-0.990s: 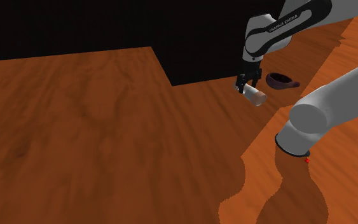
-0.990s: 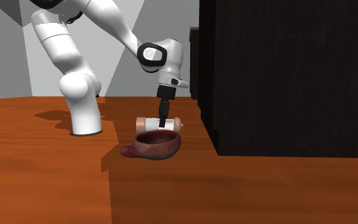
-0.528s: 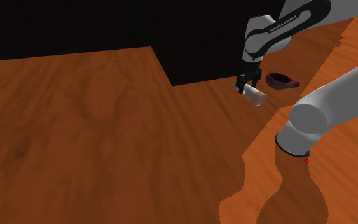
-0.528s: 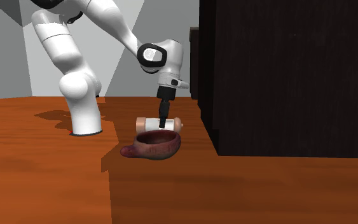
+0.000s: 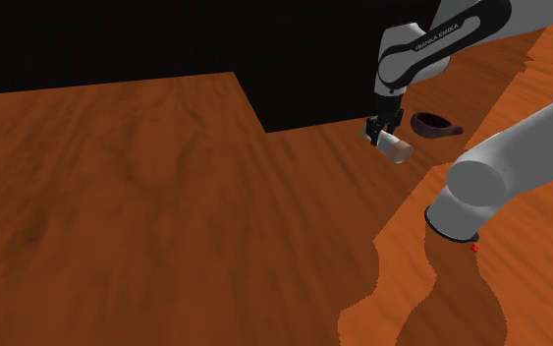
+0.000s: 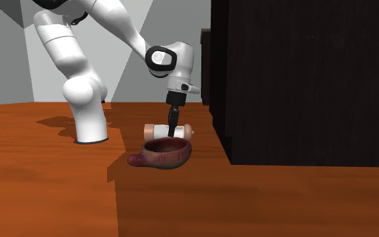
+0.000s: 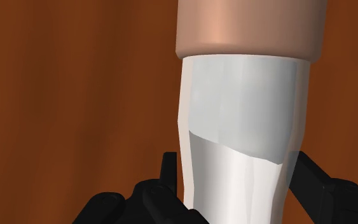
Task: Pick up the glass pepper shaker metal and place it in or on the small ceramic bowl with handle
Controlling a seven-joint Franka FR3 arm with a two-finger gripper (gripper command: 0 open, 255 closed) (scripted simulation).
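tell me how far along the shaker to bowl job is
Done: the gripper is shut on the shaker, its black fingers clasping the pale body.
In hand: the shaker lies sideways in the grip, just behind the dark bowl in the second exterior view. Whether it is off the wooden surface I cannot tell.
Left: carry it over the bowl and release it.
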